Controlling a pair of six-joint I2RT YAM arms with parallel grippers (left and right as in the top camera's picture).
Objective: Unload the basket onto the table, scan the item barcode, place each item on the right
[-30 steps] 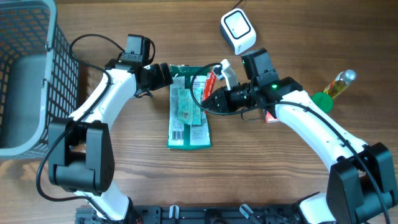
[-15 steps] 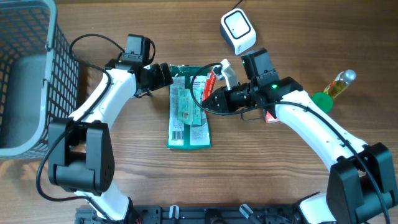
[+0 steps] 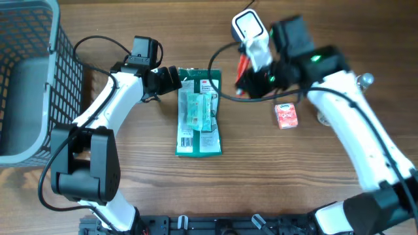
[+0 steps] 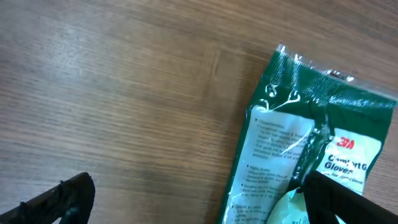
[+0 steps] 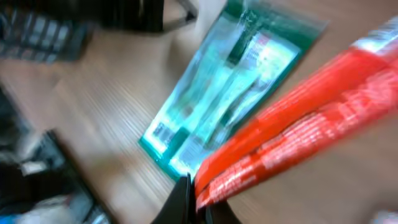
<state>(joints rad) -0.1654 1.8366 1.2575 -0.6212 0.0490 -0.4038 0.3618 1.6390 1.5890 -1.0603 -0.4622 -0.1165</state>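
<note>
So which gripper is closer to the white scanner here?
Right. The right gripper, shut on a red packet, sits right beside the white scanner. The left gripper is open at the green glove pack's top-left corner, farther off.

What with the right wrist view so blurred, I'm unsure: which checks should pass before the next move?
1. Right gripper shut on the red packet: ok.
2. Packet held up off the table, beside the scanner: ok.
3. Barcode turned to the scanner: cannot tell, too blurred.
4. Left gripper open, holding nothing: ok.
5. Glove pack flat on the table, apart from the scanner: ok.
</note>
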